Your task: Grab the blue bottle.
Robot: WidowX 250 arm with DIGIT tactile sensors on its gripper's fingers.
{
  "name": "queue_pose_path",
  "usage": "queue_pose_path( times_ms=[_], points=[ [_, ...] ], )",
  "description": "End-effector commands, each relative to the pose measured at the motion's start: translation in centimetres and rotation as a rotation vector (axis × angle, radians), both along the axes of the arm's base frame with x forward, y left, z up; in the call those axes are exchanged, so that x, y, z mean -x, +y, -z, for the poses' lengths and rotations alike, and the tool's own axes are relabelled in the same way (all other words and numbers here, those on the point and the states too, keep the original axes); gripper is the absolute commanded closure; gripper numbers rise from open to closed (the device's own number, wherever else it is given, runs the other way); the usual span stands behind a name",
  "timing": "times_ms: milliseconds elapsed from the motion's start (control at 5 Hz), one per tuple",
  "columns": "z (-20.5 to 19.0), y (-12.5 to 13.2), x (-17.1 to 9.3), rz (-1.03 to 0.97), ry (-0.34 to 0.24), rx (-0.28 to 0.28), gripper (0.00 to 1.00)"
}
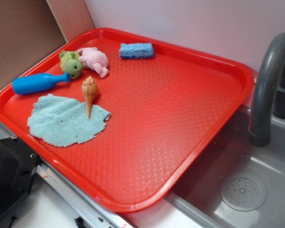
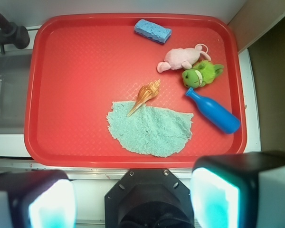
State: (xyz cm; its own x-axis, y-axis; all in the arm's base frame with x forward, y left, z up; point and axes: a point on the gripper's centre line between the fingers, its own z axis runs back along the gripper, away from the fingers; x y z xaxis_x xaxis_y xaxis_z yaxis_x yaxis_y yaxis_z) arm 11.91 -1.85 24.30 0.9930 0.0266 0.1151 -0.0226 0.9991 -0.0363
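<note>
The blue bottle [image 1: 35,84] lies on its side at the left edge of the red tray [image 1: 180,123], neck pointing toward a green plush frog [image 1: 71,64]. In the wrist view the blue bottle [image 2: 213,111] is at the tray's [image 2: 76,71] right side, neck up-left. My gripper [image 2: 133,199] hangs high over the tray's near rim, well back from the bottle. It is open, its two fingers [image 2: 213,197] spread wide with nothing between them.
On the tray also lie a pale teal cloth [image 2: 152,128], a seashell [image 2: 146,94], a pink plush [image 2: 180,58] and a blue sponge [image 2: 153,31]. A grey sink [image 1: 242,190] with a dark faucet [image 1: 268,80] adjoins the tray. A black robot base [image 1: 7,178] stands beside it.
</note>
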Motion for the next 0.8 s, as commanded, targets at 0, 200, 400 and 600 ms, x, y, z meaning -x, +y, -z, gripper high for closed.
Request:
queue_pose_path(
  times_ms=[0, 200, 400, 600],
  points=[
    [0.0, 0.0, 0.0, 0.000, 0.000, 0.000, 0.00],
    [0.9, 1.7, -1.5, 0.080, -0.062, -0.015, 0.00],
    [2.4, 4.0, -3.3, 0.208, -0.066, -0.030, 0.00],
    [5.2, 7.2, -5.5, 0.459, -0.085, -0.066, 0.00]
  ],
)
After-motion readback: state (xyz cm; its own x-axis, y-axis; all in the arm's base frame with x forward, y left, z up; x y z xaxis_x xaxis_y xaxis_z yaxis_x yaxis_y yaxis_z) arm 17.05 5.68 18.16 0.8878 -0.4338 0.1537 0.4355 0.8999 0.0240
